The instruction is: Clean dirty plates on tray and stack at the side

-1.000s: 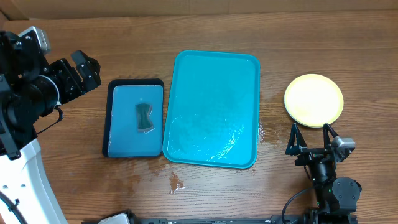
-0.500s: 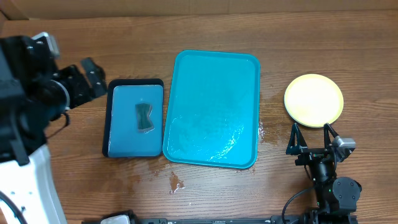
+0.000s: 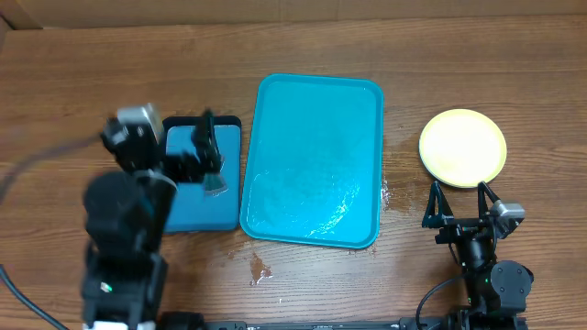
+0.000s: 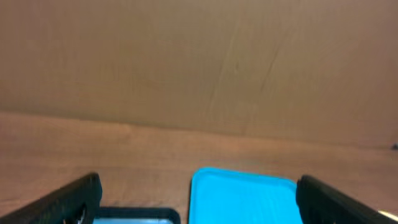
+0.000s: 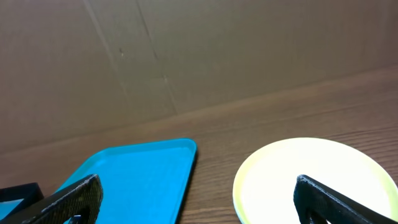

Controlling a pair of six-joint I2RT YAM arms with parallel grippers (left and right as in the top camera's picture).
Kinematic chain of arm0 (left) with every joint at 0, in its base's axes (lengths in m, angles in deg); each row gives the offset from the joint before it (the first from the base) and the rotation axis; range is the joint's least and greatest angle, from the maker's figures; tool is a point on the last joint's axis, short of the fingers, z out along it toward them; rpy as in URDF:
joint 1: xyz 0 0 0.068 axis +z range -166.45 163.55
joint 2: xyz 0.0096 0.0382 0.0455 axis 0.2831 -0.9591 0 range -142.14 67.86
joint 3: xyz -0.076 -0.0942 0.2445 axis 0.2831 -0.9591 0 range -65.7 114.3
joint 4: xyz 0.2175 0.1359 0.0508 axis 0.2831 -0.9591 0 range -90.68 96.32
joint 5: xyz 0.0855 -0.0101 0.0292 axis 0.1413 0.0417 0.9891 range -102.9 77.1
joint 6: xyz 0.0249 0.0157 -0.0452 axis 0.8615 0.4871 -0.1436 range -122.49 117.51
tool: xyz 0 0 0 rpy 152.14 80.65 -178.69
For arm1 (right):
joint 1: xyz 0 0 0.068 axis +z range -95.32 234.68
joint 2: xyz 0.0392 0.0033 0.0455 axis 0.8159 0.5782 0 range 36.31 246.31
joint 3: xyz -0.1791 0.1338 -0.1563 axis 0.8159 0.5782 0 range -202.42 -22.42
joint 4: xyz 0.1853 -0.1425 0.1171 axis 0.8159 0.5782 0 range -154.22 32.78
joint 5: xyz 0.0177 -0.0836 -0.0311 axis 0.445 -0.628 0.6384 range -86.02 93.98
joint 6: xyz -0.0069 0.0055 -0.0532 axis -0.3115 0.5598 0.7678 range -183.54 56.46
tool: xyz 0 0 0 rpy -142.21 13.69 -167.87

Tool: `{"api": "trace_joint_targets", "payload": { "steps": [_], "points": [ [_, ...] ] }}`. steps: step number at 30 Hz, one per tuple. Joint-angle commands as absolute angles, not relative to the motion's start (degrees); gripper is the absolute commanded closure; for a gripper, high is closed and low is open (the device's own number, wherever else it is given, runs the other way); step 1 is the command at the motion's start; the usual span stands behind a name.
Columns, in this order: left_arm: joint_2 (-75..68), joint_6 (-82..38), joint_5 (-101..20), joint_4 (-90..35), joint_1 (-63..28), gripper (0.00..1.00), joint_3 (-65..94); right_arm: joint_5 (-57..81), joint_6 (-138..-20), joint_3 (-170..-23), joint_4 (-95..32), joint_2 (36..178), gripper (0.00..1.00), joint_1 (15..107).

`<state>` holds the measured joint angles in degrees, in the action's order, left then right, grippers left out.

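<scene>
Overhead and wrist views of the two-arm workspace. The turquoise tray (image 3: 312,110) lies at the centre of the wood-grain table (image 3: 73,82), its lower half glistening wet. One lime-yellow plate (image 3: 463,147) rests on the bare tabletop to the right of the tray, apart from its rim; whether other plates lie under it cannot be told. The right gripper (image 3: 459,190) sits just below this plate with its fingers spread wide and nothing between them; its wrist view shows the plate (image 5: 311,180) and the tray's corner (image 5: 143,174) ahead. The left arm, blurred, stands over the small black-rimmed blue tray (image 3: 209,213), which lies just left of the turquoise tray and carries a dark sponge (image 3: 217,186), partly hidden. The left gripper (image 3: 204,147) is above this small tray; in its wrist view the fingers (image 4: 68,199) are wide apart and empty, framing the far edge of the turquoise tray (image 4: 242,193). Water spots (image 3: 261,270) mark the table near the tray's lower edge.
</scene>
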<state>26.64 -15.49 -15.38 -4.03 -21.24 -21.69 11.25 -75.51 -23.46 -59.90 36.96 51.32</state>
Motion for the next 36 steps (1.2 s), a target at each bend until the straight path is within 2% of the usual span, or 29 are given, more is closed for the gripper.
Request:
{"api": "trace_joint_targets", "payload": {
  "steps": [1,6,16,18,36],
  "points": [
    [35.5,-12.6,-14.1,2.2,-21.3,0.0,-32.6,11.6,-75.5,-22.9,-60.2,36.6,0.0,51.1],
    [48.1,-7.8,-14.2,8.8,-20.5,0.0,-46.0,11.6,-75.5,-22.9,-60.2,36.6,0.0,51.1],
    [68.1,-4.6,-14.0,10.4,-18.8,0.0,-63.0,11.6,-75.5,-22.9,-60.2,36.6,0.0,51.1],
    [67.6,-4.8,-14.4,12.2,-18.8,0.0,-65.5,11.6,-75.5,-22.9,-60.2,36.6,0.0,51.1],
    [67.4,-3.3,-11.8,2.0,-18.6,0.0,-65.4,11.6,-75.5,-22.9,-60.2,36.6,0.0,51.1]
  ]
}}
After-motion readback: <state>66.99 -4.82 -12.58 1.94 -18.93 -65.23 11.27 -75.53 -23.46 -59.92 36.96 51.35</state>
